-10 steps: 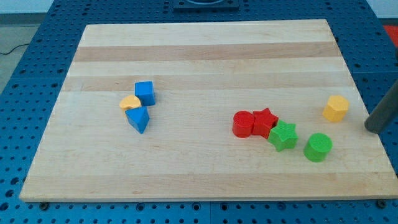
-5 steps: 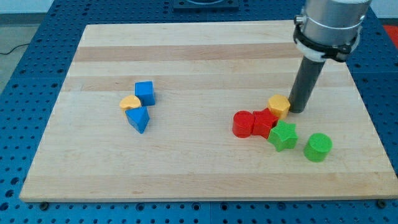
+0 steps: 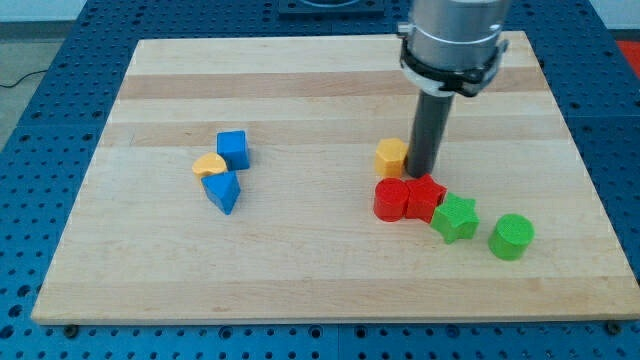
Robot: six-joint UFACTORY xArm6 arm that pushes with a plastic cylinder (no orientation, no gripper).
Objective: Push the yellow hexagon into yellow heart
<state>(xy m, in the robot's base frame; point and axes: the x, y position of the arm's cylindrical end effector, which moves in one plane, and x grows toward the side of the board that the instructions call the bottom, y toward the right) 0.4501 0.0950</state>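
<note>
The yellow hexagon (image 3: 391,157) sits near the board's middle right, just above the red cylinder (image 3: 391,200). My tip (image 3: 421,176) stands on the board right against the hexagon's right side. The yellow heart (image 3: 209,165) lies far to the view's left, wedged between a blue cube (image 3: 233,149) above it and a blue triangular block (image 3: 223,190) below it.
A red star (image 3: 426,196) sits directly below my tip, touching the red cylinder. A green star (image 3: 456,217) and a green cylinder (image 3: 512,236) lie further to the view's lower right. The wooden board (image 3: 320,80) rests on a blue perforated table.
My tip moved left across the board, pushing the yellow hexagon from the board's right edge to just above the red cylinder. The other blocks have not moved.
</note>
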